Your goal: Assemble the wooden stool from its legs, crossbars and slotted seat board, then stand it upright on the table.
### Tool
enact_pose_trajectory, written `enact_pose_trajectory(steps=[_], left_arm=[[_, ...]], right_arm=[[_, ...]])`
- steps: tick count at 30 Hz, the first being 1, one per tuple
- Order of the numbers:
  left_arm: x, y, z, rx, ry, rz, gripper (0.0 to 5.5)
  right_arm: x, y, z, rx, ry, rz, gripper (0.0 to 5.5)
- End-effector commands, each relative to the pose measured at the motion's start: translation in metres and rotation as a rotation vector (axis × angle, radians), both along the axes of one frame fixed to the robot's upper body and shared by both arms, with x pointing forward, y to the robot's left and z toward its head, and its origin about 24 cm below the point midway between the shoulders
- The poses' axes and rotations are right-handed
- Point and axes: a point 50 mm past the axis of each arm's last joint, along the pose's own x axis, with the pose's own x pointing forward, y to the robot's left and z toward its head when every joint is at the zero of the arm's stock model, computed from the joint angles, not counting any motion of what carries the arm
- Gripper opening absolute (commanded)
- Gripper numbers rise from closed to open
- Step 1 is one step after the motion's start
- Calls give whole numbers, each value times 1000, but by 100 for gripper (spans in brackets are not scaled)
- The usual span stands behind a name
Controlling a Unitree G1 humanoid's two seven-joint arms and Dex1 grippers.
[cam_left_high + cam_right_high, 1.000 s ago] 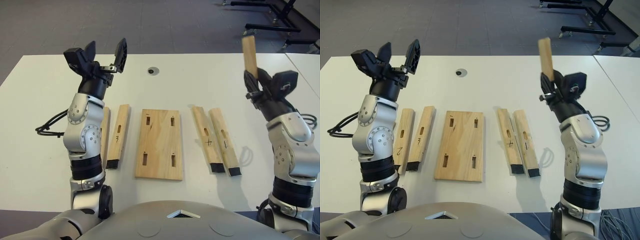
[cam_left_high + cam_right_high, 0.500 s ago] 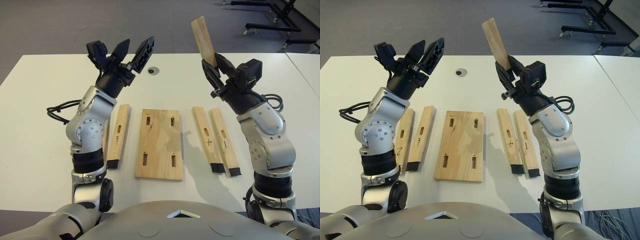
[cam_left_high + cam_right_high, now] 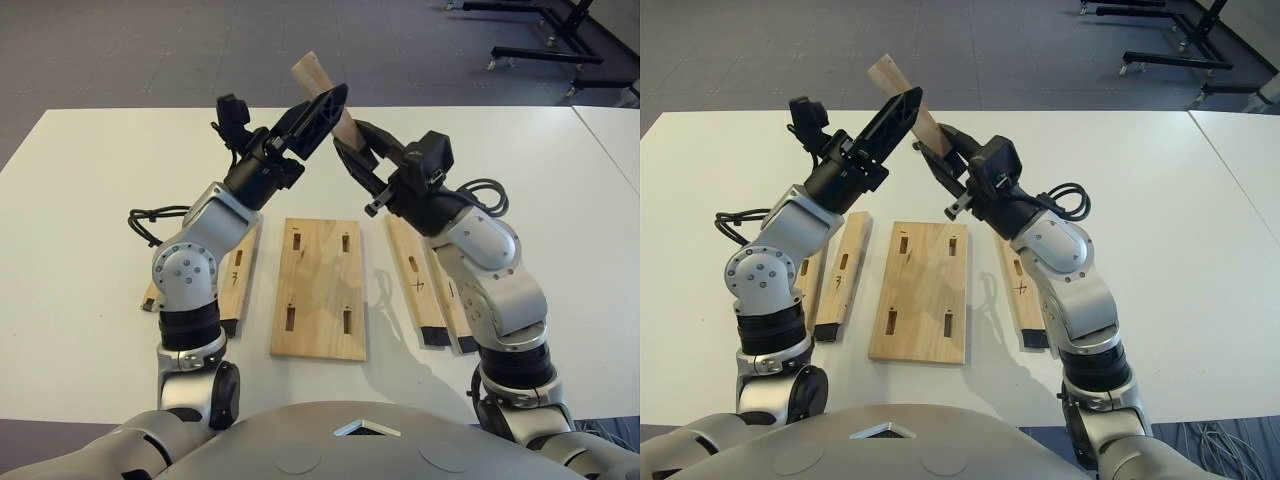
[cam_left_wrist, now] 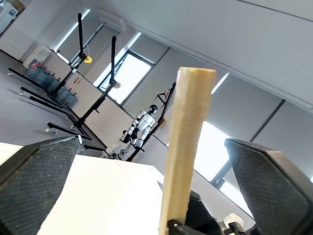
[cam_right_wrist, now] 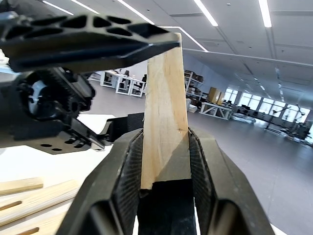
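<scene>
Seat board: we see the pale rectangular wooden seat board (image 3: 317, 288) with four slots lying flat on the white table (image 3: 90, 200), nearest us at centre.
Legs: two pale wooden legs with dark tips (image 3: 238, 268) lie just left of it and two more (image 3: 410, 270) just right, partly hidden by the arms.
Crossbar: the short flat pale wooden crossbar (image 3: 308, 72) is held in the air over the board's far end, tilted with its free end up and to the left.
Step in hand: we judge this a hand-over from right to left. We should centre the bar between the left pads, close squarely on its flat faces clear of the right grip, and only then let go on the right.
Right gripper (image 3: 352, 138): its fingers (image 5: 129, 171) are clamped on the bar's lower end, pads flat on both broad faces.
Left gripper (image 4: 154, 142): its fingers (image 4: 39, 171) are spread wide, one on each side of the bar's upper end and apart from it. It holds nothing.
</scene>
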Motion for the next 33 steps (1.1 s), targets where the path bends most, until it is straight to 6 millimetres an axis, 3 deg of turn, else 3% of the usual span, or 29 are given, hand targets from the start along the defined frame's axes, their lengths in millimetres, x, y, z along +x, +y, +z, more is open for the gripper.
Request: enact_pose_trajectory(steps=[1, 7, 33], left_arm=[[-4, -4, -1, 12, 6, -21, 540], [-5, -5, -1, 14, 9, -27, 519], [-2, -2, -1, 1, 21, -9, 138]], right_arm=[[0, 4, 1, -9, 6, 22, 128], [1, 6, -7, -36, 47, 27, 128], [2, 2, -22, -122, 96, 13, 128]])
